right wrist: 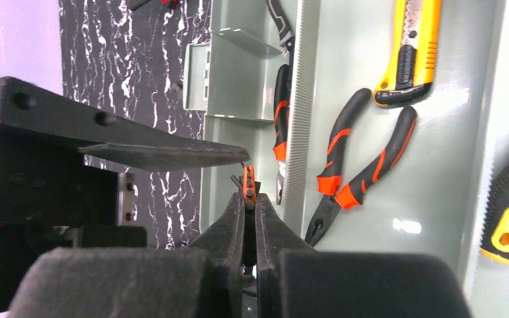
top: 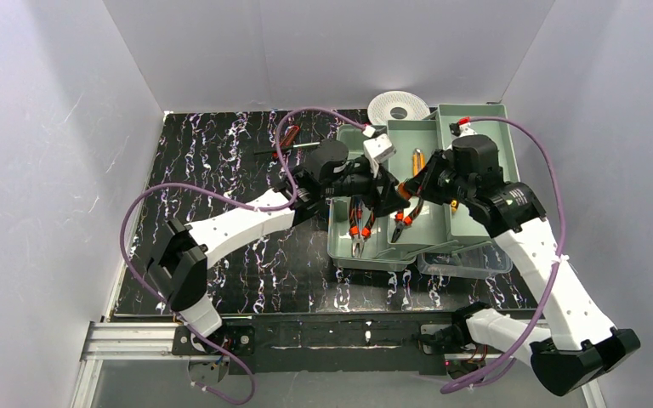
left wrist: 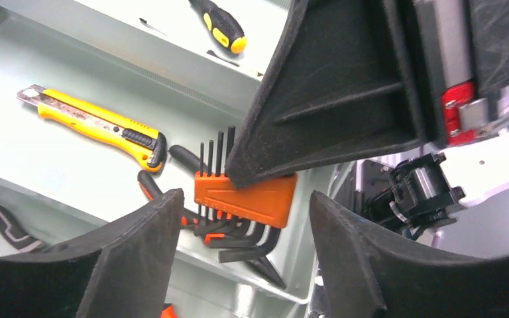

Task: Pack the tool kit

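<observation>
The pale-green tool kit box (top: pixel 343 245) stands open at the table's middle right, and both grippers meet above it. My right gripper (right wrist: pixel 250 199) is shut on an orange holder of black hex keys (right wrist: pixel 248 180), held edge-on between its pads. In the left wrist view that hex key set (left wrist: pixel 255 199) hangs over the box under the right gripper's finger (left wrist: pixel 331 93). My left gripper (left wrist: pixel 245 207) is open, with a finger on either side of the set and a gap to each. Orange-and-black pliers (right wrist: pixel 354 159) and a yellow utility knife (left wrist: pixel 93 122) lie in the box.
A yellow-and-black screwdriver (left wrist: pixel 222 26) lies in the box's far compartment. The clear lid (top: pixel 468 259) rests at the box's near right corner. A white spool (top: pixel 398 107) sits behind the box. Small tools (top: pixel 289 140) lie on the black marbled table to the box's left.
</observation>
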